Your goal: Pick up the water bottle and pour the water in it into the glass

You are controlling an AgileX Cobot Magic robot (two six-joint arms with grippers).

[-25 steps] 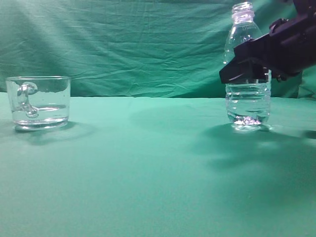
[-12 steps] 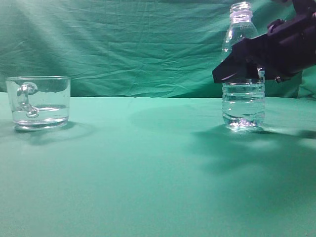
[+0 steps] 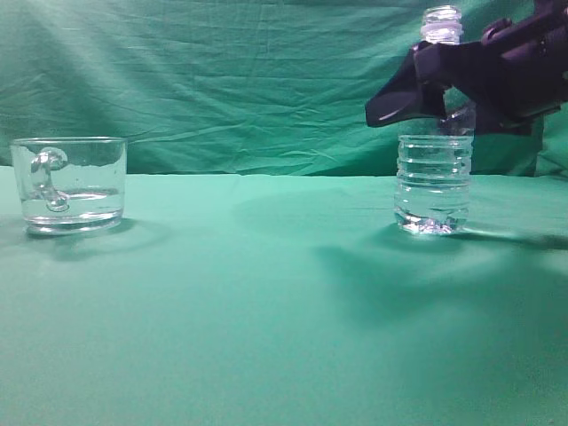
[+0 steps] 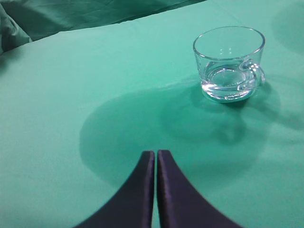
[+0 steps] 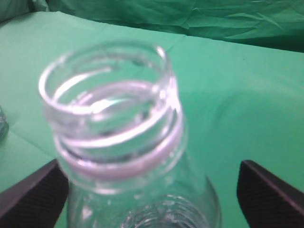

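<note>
The water bottle (image 3: 432, 177) stands upright on the table at the right, mouth open, with a little water (image 3: 432, 211) at its bottom. My right gripper (image 3: 399, 98) is open around the bottle's shoulder, just under the neck. In the right wrist view the bottle (image 5: 111, 128) fills the space between the spread fingers of the right gripper (image 5: 149, 190), and the right finger is clear of it. The glass (image 3: 69, 182) stands at the far left with some water (image 3: 71, 206) in it. My left gripper (image 4: 156, 154) is shut and empty, above the cloth, with the glass (image 4: 229, 64) ahead to its right.
A green cloth (image 3: 266, 311) covers the table, and a creased green backdrop (image 3: 222, 80) hangs behind it. The left gripper does not show in the exterior view.
My right gripper has risen from the bottle's middle to its shoulder and shifted left. The bottle has moved slightly left and stays upright. The glass has not moved.
</note>
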